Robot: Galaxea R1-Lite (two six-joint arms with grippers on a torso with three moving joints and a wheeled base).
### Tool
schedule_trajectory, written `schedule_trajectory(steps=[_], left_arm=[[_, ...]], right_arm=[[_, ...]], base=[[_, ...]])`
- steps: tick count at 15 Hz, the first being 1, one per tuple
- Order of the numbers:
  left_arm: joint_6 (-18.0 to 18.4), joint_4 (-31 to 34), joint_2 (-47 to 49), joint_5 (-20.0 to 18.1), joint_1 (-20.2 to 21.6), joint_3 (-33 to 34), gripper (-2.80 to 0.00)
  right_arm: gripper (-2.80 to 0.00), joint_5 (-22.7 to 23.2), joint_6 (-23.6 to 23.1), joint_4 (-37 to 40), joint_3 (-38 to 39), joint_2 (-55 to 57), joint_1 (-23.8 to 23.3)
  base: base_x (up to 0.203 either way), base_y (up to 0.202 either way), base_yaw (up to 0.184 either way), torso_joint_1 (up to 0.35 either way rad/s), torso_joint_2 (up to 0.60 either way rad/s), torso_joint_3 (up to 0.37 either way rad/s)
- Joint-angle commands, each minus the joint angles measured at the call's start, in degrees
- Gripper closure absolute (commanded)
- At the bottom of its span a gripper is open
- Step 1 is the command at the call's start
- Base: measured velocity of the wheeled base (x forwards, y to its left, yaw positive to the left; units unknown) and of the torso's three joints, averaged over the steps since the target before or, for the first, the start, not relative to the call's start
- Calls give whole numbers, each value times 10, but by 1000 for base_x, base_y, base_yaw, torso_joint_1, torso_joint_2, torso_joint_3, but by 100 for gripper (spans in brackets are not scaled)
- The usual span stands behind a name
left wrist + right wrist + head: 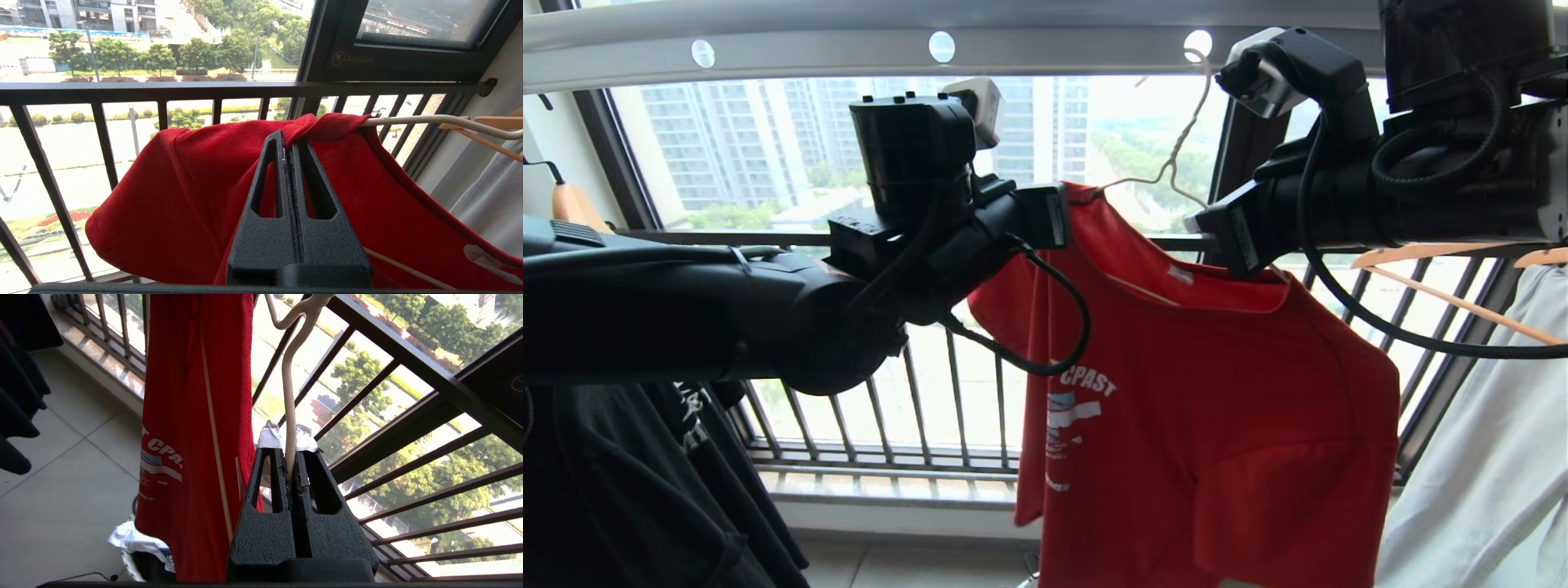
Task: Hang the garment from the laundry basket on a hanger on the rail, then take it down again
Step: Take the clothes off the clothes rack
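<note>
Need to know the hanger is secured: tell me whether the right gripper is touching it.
Touching. The right wrist view shows the right gripper shut on the hanger, its wire pinched between the fingers.

The left gripper [288, 141] has its fingers [269, 179] pressed together, pinching a fold of the red garment [175, 204]. Just beyond the fingertips, the cloth bunches over the cream hanger [429, 119]; the black railing [163, 90] stands behind.

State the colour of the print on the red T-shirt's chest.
White with light blue on the T-shirt, clearest in the head view.
</note>
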Motion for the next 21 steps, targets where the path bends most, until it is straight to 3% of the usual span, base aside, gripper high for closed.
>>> schedule_trajectory(steps=[1, 3, 4, 8, 12, 13, 19, 20, 21], left_arm=[[-1, -2, -5, 1, -3, 1, 0], [-1, -2, -6, 1, -3, 1, 0], [0, -2, -9, 1, -4, 2, -280], [-3, -2, -42, -31, -12, 42, -280], [1, -1, -94, -31, -13, 102, -280], [1, -2, -119, -31, -12, 133, 0], [-1, 5, -275, -33, 18, 280, 0], [0, 5, -279, -33, 24, 280, 0], [0, 5, -279, -33, 25, 279, 0]], right_arm=[[0, 0, -2, 1, 0, 1, 0], [0, 0, -2, 1, -1, 1, 0], [0, 0, -2, 1, 0, 1, 0], [0, 0, -2, 0, -1, 2, 0], [0, 0, -2, -1, -1, 4, 0], [0, 0, -2, 0, -1, 4, 0], [0, 0, -2, 1, 0, 4, 0], [-280, 0, -3, 0, 2, 0, 0], [-280, 0, -5, -3, 1, 0, 0]], base=[[0, 0, 0, 0, 0, 0], [0, 0, 0, 0, 0, 0], [0, 0, 0, 0, 0, 0], [0, 0, 0, 0, 0, 0], [0, 0, 0, 0, 0, 0], [0, 0, 0, 0, 0, 0], [0, 0, 0, 0, 0, 0], [0, 0, 0, 0, 0, 0], [0, 0, 0, 0, 0, 0]])
